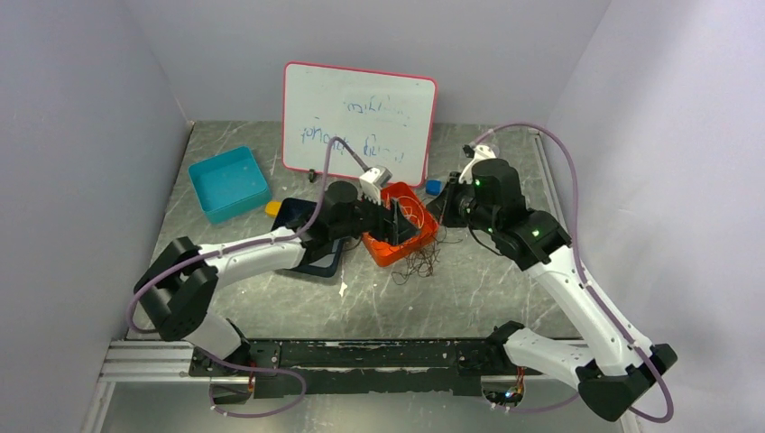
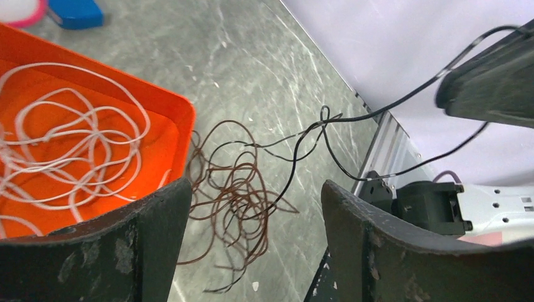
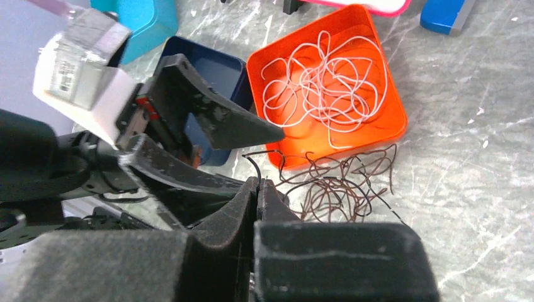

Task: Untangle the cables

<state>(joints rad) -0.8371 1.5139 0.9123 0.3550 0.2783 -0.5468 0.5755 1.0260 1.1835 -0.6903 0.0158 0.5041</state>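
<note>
Black cable (image 2: 325,119), clamped in closed right gripper (image 3: 257,185), is likely being separated from brown cable (image 2: 236,189), to be pinned next beneath wide-spread left gripper (image 2: 255,189).

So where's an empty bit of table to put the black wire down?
Bare table lies between the brown wires and the near rail. Also the back-left corner, behind the teal bin. It's crowded round the orange tray, the navy tray and the open left tool.
</note>
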